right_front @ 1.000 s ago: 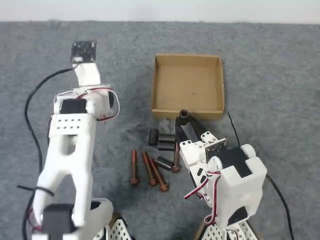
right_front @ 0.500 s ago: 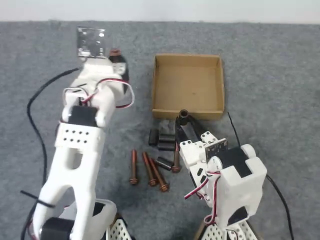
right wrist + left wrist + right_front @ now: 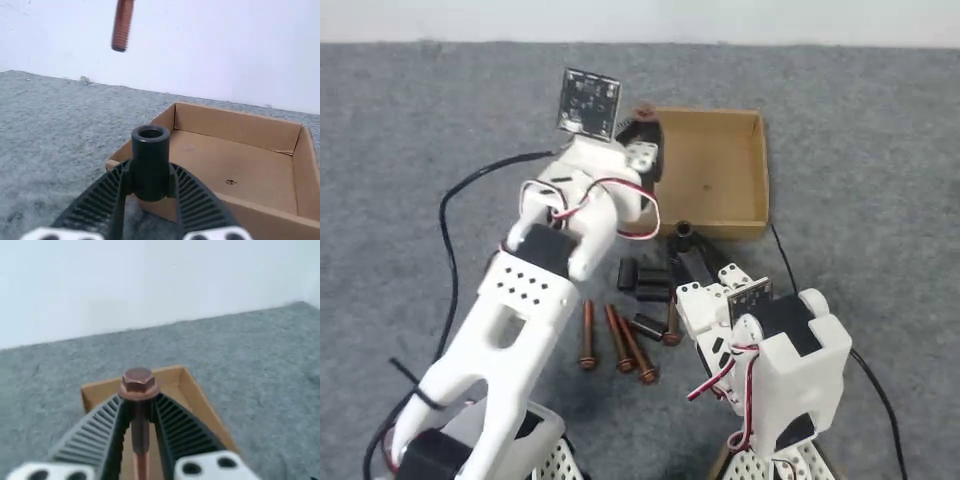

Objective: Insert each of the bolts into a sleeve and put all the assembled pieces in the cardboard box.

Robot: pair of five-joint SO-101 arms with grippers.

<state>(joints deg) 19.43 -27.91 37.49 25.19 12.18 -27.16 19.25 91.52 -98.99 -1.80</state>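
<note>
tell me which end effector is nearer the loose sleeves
Right. The right end effector, shut on a sleeve, is just beside the loose sleeves; the left end effector, holding a bolt, is farther off by the cardboard box's far corner.

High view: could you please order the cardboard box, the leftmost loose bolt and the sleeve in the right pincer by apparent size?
1. cardboard box
2. leftmost loose bolt
3. held sleeve, seen end-on

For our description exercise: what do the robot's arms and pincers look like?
The left arm and right arm are white plastic shells with black motors, red-and-white wires, and a black cable by the left. The left pincer and right pincer have black ribbed fingers.
</note>
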